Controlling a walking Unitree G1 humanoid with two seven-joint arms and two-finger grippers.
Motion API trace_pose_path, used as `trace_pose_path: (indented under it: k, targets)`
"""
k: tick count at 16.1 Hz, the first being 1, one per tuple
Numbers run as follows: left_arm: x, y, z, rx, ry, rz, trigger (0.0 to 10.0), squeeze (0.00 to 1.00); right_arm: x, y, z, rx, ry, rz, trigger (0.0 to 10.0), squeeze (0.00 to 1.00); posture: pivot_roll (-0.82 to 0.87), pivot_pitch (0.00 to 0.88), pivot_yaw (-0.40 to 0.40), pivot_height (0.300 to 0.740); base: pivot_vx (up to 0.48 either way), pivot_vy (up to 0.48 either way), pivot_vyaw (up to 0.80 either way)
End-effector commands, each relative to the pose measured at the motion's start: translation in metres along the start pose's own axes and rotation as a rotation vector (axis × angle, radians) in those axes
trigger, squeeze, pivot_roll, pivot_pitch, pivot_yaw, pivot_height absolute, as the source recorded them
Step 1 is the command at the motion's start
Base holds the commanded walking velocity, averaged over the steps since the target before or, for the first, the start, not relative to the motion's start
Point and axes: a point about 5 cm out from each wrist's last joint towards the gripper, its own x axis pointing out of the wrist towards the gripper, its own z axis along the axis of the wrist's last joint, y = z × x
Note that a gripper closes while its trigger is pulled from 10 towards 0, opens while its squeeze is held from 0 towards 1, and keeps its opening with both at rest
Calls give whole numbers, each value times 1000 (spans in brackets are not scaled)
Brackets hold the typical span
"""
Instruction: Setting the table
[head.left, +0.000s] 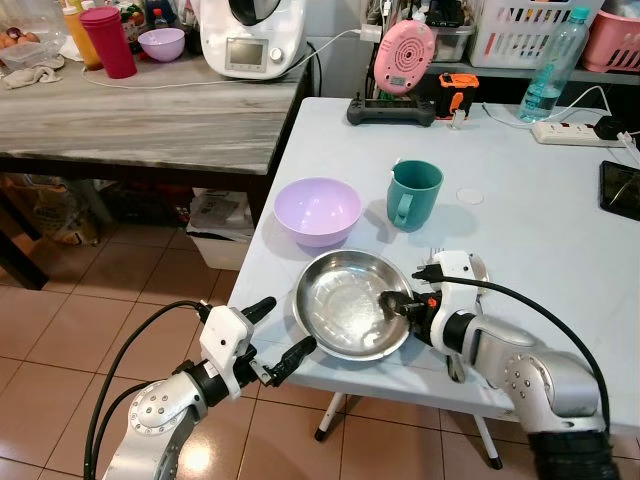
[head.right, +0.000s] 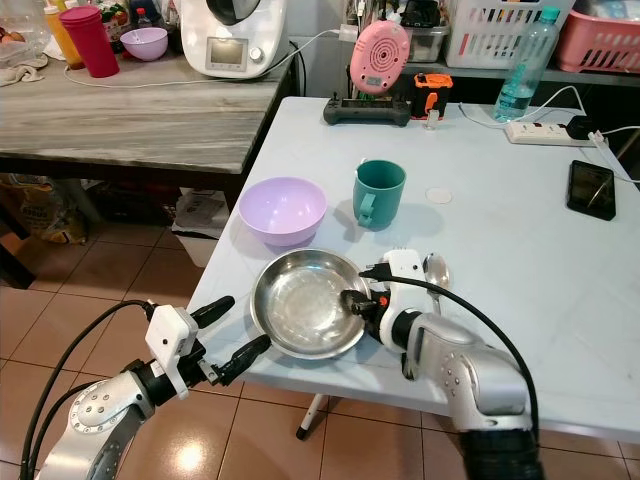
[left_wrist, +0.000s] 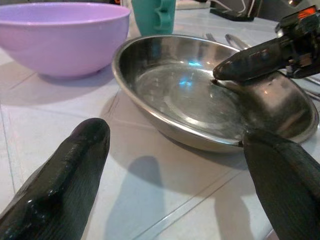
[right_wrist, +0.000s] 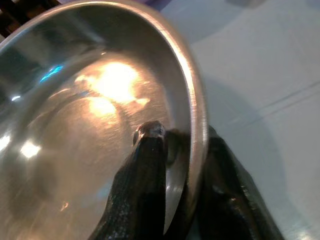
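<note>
Leftmost, a wooden counter (head.left: 150, 120) carries a red tumbler (head.left: 108, 40), a small purple bowl (head.left: 161, 43) and a white kitchen machine (head.left: 252, 36), with tiled floor (head.left: 60, 330) below. Next, the left gripper (head.left: 272, 338) hangs over the near-left corner of the white table (head.left: 540, 210), its 2 fingers spread apart and holding nothing, pointed toward the steel plate (head.left: 345, 305). That plate sits at the table's near-left corner, just inside the edge. Touching or nearly touching its far rim is a lavender bowl (head.left: 317, 210), and a teal mug (head.left: 413, 194) stands just beside the bowl. The right gripper (head.left: 400, 305) pinches the plate's right rim, 1 finger inside and 1 outside. A spoon (head.right: 437, 270) lies just right of it, partly hidden by the wrist. Farther back stand a black controller (head.left: 390, 110), a pink round device (head.left: 404, 56), a water bottle (head.left: 552, 68) and a power strip (head.left: 575, 132). A dark phone (head.right: 590, 188) rests near the right edge, with bare tabletop between it and the mug.
</note>
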Motion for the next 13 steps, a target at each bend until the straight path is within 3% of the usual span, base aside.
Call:
trace_pose_path:
  k: [1,6,13]
  targets:
    - [-5,6,-2,0,22,34,10000,0,0,-10,-19,-10,107,-49,0,0,-205,87,31,740,0,0,0]
    - [-7,6,-3,-1,24,34,10000,0,2,-11,-20,12,105,-46,0,0,-201,88,28,740,0,0,0]
    - [-10,15,1,14,16,31,10000,0,5,-15,-29,104,69,-137,0,0,-202,89,31,740,0,0,0]
